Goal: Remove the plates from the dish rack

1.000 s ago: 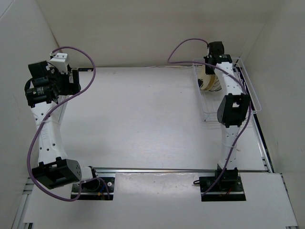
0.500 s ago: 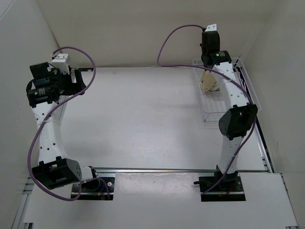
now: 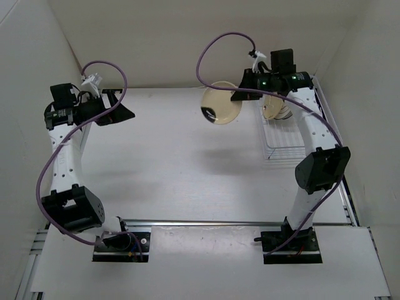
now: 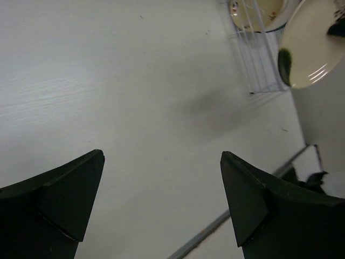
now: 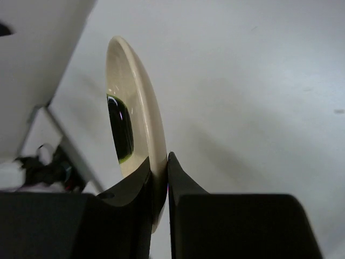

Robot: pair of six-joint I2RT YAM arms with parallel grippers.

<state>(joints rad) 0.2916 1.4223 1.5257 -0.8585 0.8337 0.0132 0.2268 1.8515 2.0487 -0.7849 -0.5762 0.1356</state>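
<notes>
My right gripper (image 3: 240, 97) is shut on the rim of the cream-tan plate (image 3: 220, 104). It holds the plate on edge in the air, left of the white wire dish rack (image 3: 278, 142) at the far right. In the right wrist view the plate (image 5: 137, 108) stands between my fingers (image 5: 160, 162) and has a dark glossy patch on its face. At least one more plate (image 3: 275, 111) stands in the rack; its pattern is unclear. My left gripper (image 3: 122, 106) is open and empty at the far left. Its wrist view (image 4: 161, 156) shows the held plate (image 4: 310, 48) and the rack (image 4: 264, 70).
White walls enclose the table on the left, back and right. The rack sits against the right wall. A metal rail (image 3: 206, 222) runs along the near edge by the arm bases. Purple cables loop above both arms.
My right gripper has lifted the cream-tan plate out of the rack and swung it left over the table. My left arm has turned its gripper toward the table's middle.
</notes>
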